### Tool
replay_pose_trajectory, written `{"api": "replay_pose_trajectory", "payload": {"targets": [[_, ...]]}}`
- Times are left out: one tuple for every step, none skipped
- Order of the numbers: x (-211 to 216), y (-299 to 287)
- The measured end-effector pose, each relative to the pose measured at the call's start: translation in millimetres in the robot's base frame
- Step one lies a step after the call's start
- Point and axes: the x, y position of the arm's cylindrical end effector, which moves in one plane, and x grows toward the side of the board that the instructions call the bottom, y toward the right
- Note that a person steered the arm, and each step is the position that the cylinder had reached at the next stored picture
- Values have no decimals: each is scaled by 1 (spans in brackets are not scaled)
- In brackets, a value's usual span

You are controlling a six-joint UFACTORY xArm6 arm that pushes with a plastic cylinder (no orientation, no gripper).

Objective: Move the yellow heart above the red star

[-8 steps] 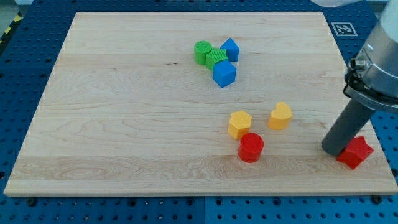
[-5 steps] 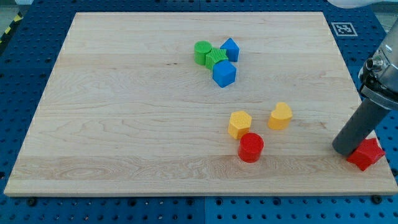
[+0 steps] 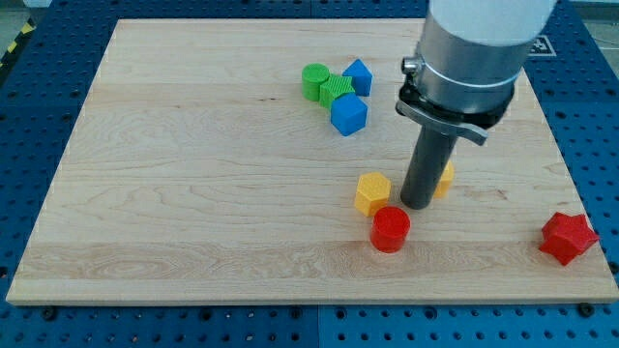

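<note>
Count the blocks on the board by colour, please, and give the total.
Green: 2, a cylinder and a star.
Blue: 2.
Yellow: 2, a hexagon and one mostly hidden behind my rod, above my tip.
Red: 2, a cylinder and a star.
Total: 8.

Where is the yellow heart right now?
The yellow heart sits right of the view's centre, mostly hidden behind my tip, with the yellow hexagon to its left.
</note>
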Motion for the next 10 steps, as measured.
{"api": "replay_pose_trajectory", "payload": {"targets": [[-1,-2],[-14,-20],[-36,-31],[-29,-24],[-27,-12],[-22,14],[-22,29],[-23,50],[-20,65],[-13,69]]}}
